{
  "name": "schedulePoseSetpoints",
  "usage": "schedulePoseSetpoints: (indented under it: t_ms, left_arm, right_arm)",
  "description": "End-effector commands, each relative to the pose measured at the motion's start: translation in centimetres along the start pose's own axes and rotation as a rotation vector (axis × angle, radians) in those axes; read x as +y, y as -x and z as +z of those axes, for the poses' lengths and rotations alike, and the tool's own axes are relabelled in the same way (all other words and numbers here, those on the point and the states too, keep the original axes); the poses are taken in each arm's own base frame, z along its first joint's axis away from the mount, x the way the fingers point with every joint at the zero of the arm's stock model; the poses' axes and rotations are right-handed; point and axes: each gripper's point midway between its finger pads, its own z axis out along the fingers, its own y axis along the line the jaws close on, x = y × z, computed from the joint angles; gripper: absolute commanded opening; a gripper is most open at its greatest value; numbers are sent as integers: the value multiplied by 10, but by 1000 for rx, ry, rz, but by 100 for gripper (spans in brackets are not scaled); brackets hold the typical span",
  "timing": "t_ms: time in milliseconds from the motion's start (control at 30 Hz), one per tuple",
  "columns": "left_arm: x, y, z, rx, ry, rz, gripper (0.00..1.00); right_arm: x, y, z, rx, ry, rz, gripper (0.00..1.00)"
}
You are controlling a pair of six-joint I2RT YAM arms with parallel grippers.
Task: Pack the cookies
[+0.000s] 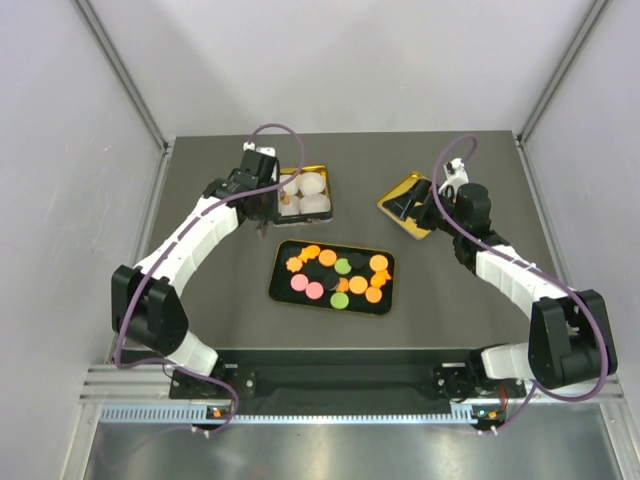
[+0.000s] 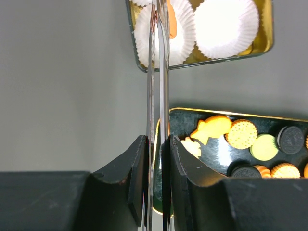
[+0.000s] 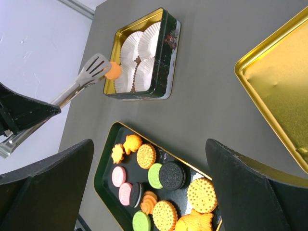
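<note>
A dark tin (image 3: 168,53) lined with white paper cups (image 3: 139,53) stands on the grey desk (image 3: 207,86). Just beside it lies a black tray (image 3: 105,175) crowded with cookies (image 3: 173,175): orange, pink, green and dark ones. The tin's gold lid (image 3: 279,96) lies upturned off to the right, apart from both.

The left fingers (image 2: 137,163) are closed tight on the handles of a pair of metal tongs (image 3: 77,91), which reach forward from them toward the tin. At the far tip of the tongs sits one orange cookie (image 3: 114,71), pinched between the blades. It hangs at the tin's edge, above one of the paper cups, well out ahead of the left fingers.

The right fingers (image 3: 250,183) are spread wide apart with nothing between them. They hang above the desk beside the lid, the tray and tin in front of them.
</note>
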Motion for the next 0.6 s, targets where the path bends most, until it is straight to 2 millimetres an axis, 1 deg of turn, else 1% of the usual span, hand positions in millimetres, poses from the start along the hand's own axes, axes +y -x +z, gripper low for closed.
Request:
schedulePoseSetpoints:
  t_ms: [0, 167, 367, 467, 567]
  left_arm:
    - [-3, 11, 3, -45, -23, -14, 23]
    - [-3, 6, 4, -34, -33, -12, 27]
    - [-2, 2, 9, -18, -30, -4, 28]
    - [-3, 2, 8, -18, -33, -1, 34]
    - [-3, 3, 8, -20, -37, -2, 36]
  right_arm:
    - [30, 26, -2, -67, 81, -54, 100]
    - [29, 25, -1, -62, 80, -51, 100]
    - [31, 27, -1, -67, 83, -52, 100]
    - [31, 26, -2, -66, 83, -53, 100]
    - [33, 28, -4, -69, 87, -55, 100]
